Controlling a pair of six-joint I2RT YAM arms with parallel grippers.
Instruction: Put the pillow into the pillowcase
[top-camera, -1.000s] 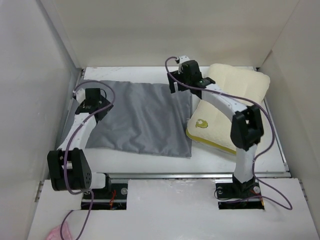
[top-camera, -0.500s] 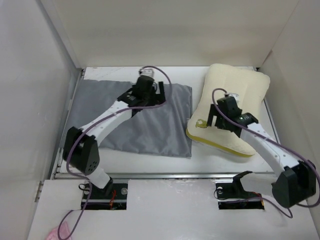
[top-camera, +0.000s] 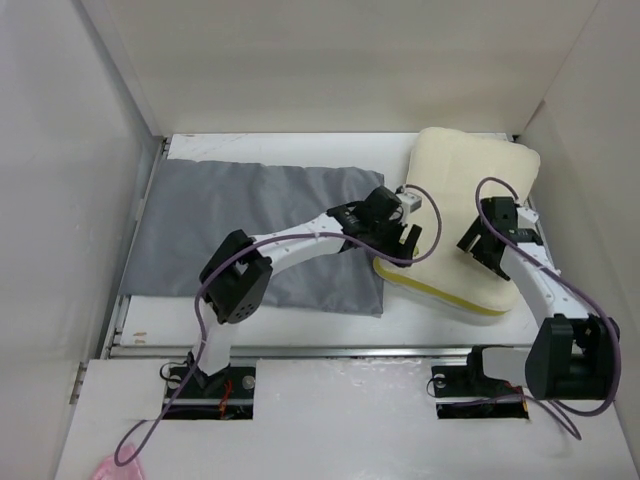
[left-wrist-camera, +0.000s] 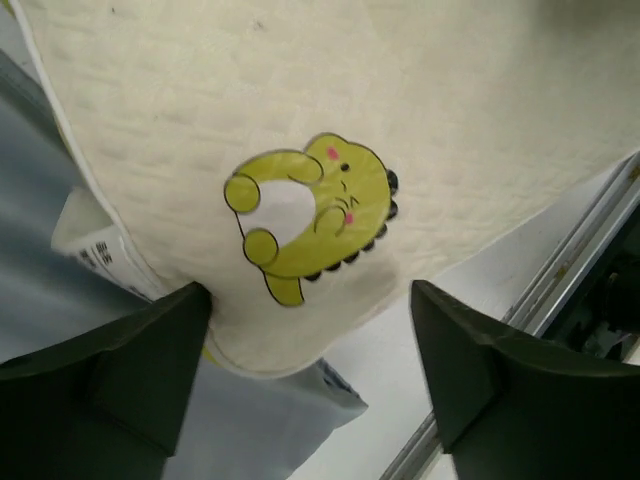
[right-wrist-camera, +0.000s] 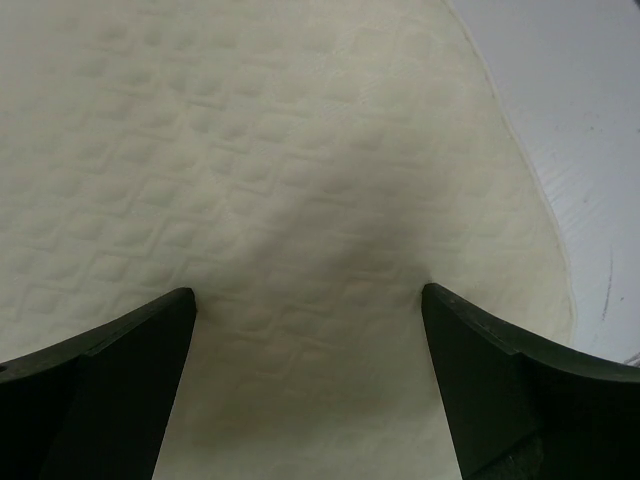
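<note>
The cream pillow (top-camera: 465, 190) lies at the right of the table, its yellow edge band (top-camera: 440, 295) toward me. The grey pillowcase (top-camera: 250, 225) lies flat to its left, its right edge under the pillow's corner. My left gripper (top-camera: 408, 240) reaches across and is open at the pillow's near left corner. In the left wrist view the open gripper (left-wrist-camera: 310, 380) straddles that corner, by the yellow logo (left-wrist-camera: 310, 215), with the pillowcase (left-wrist-camera: 40, 260) below. My right gripper (top-camera: 478, 243) is open and hovers just over the pillow's top (right-wrist-camera: 300, 180).
White enclosure walls (top-camera: 90, 150) stand close on the left, back and right. A metal rail (top-camera: 340, 350) runs along the table's near edge. A white label (left-wrist-camera: 95, 245) sticks out at the pillow's edge. Bare table (right-wrist-camera: 570, 110) shows past the pillow's right edge.
My left arm swept right from the pillowcase to the pillow's near left corner. My right arm moved from the logo corner to the pillow's right part.
</note>
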